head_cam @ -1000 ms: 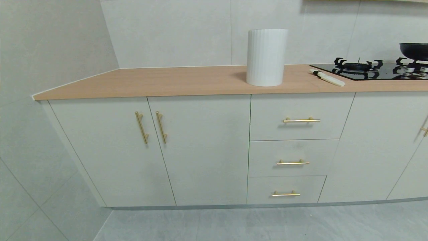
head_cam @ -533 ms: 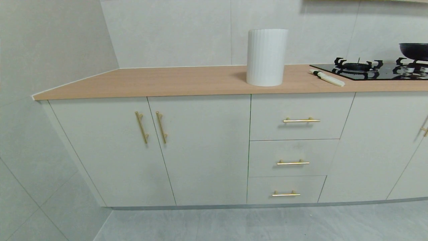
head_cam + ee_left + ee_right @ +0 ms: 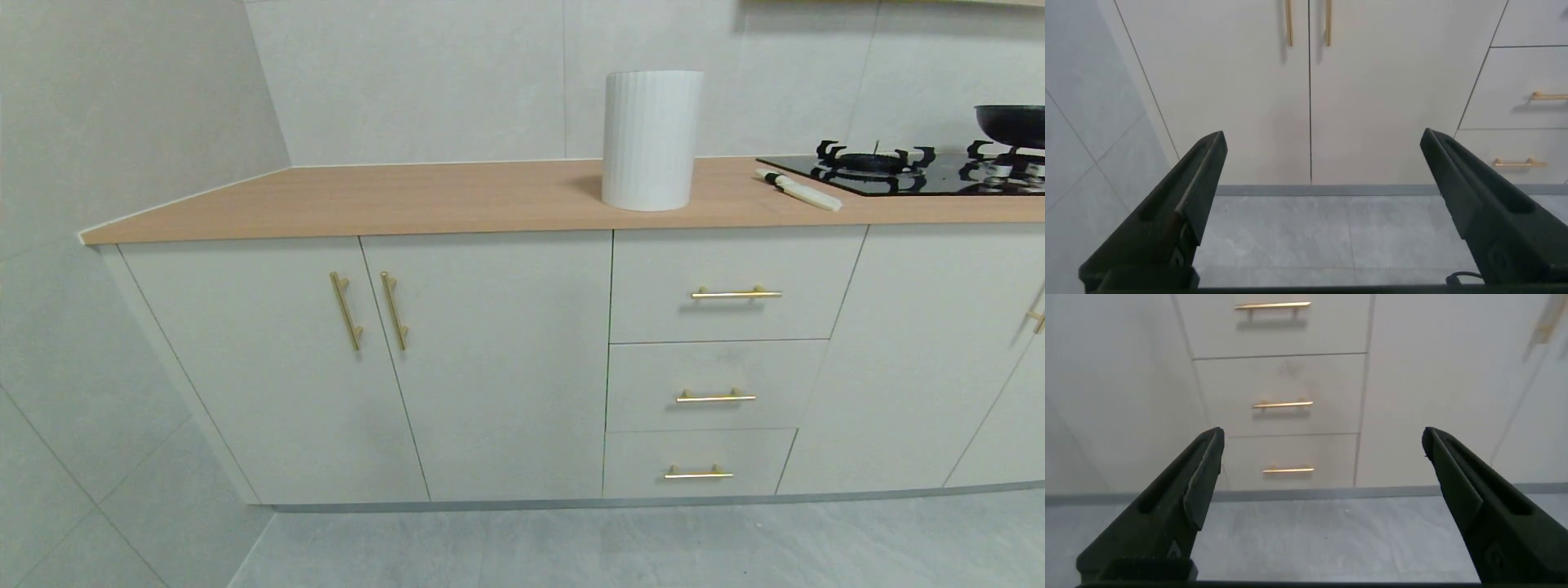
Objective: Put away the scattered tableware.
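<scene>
**1 utensil loose on the desk, drawers and doors shut**

1 white ribbed canister (image 3: 651,139) stands upright on the wooden desk (image 3: 424,200), toward the near edge. Its top sits too high to see whether anything is inside. To its right, apart from it, 1 cream utensil (image 3: 798,189) with a dark band lies flat on the desk, just beside the near-left corner of the black hob (image 3: 906,173). The hob carries 2 burner grates. On the right one rests 1 black pan (image 3: 1012,124), cut off by the picture's edge, and its contents cannot be seen.

Below the desk, 3 drawers (image 3: 718,384) are stacked under the canister, each with 1 horizontal gold handle, and all 3 are shut. Left of them are 2 cupboard doors (image 3: 367,367), also shut, with 2 vertical gold handles side by side at the seam. A further shut door is on the right.

The left tool (image 3: 1321,143) hangs low over the grey floor (image 3: 571,547), facing the 2 cupboard doors. Its fingers (image 3: 1188,204) are spread wide with nothing between them. The right tool (image 3: 1321,437) hangs low in front of the 3 drawers, fingers (image 3: 1184,498) likewise spread wide and holding nothing. Both are well apart from the utensil.
</scene>
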{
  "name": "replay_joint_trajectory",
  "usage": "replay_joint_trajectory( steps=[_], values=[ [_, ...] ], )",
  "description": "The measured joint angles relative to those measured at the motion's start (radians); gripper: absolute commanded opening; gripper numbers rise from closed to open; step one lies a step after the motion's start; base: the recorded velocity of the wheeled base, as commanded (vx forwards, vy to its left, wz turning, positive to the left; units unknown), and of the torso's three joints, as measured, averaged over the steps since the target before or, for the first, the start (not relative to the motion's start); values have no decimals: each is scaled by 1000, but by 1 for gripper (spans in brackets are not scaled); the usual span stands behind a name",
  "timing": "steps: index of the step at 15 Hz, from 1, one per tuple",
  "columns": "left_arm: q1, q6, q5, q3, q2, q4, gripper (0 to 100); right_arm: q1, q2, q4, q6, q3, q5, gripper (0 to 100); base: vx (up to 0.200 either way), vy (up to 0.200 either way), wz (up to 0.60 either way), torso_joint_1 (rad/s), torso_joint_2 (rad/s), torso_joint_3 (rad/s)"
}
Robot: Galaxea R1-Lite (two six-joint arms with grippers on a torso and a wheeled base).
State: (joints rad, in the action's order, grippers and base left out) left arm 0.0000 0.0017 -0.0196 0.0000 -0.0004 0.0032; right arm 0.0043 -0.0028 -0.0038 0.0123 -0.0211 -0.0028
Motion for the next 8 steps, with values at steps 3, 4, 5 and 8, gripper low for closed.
replay_joint_trajectory(
  steps=[3, 4, 5, 8],
  values=[
    [0, 0, 0, 0, 0, 0, 100, 0, 0, -2, -12, 16, 12, 100, 0, 0, 0, 0, 0, 0],
    [0, 0, 0, 0, 0, 0, 100, 0, 0, -1, -12, 18, 13, 100, 0, 0, 0, 0, 0, 0],
    [0, 0, 0, 0, 0, 0, 100, 0, 0, -1, -11, 19, 13, 100, 0, 0, 0, 0, 0, 0],
    [0, 0, 0, 0, 0, 0, 100, 0, 0, 0, -10, 21, 13, 100, 0, 0, 0, 0, 0, 0]
  ],
)
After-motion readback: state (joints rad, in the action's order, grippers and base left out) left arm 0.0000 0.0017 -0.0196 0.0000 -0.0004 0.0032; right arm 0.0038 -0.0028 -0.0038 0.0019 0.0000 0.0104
